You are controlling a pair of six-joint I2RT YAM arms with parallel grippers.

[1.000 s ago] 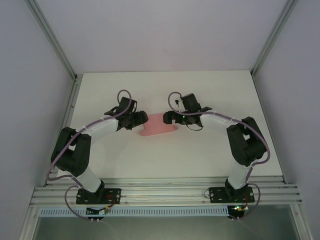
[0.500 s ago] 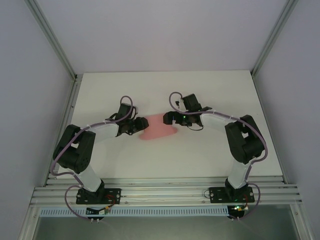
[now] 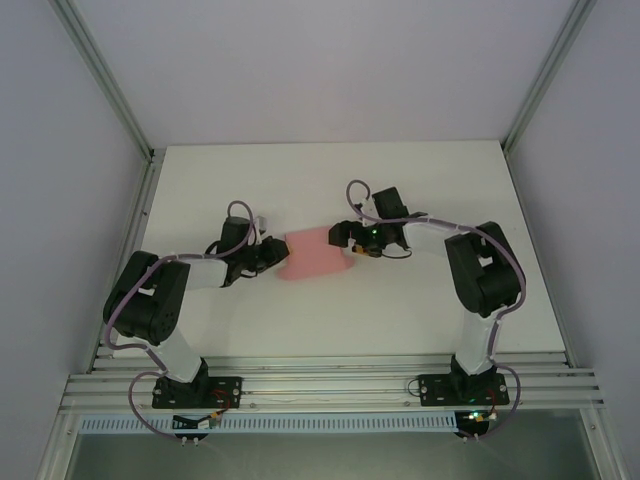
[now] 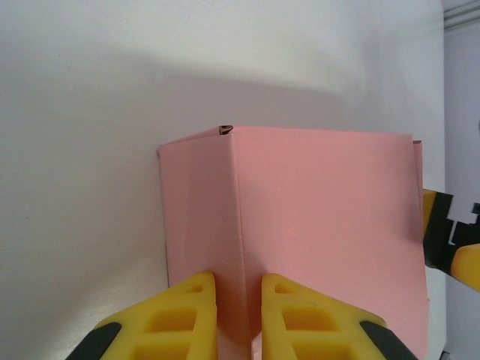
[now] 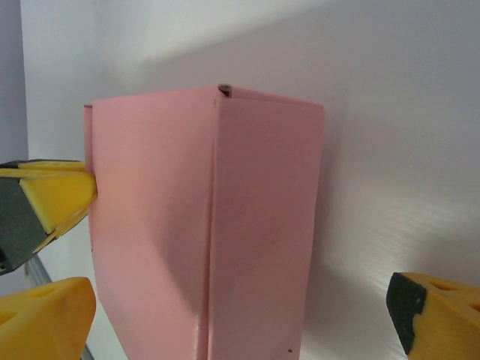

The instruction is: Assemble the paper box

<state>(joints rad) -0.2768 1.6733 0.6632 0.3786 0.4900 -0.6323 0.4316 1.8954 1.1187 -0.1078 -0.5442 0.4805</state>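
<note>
one pink paper box [image 3: 315,254] sits mid-table [image 3: 400,180] between two grippers. the left gripper [image 4: 238,315] pinches its folded ridge, fingers narrow; the right gripper [image 5: 240,304] gapes wide, straddling the opposite end.

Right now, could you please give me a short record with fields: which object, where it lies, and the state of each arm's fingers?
Object: pink thin-card paper box, folded along a raised crease
Place: white table, between the two arms
Left fingers: closed on the box's crease
Right fingers: open, one on each side of the box
</note>
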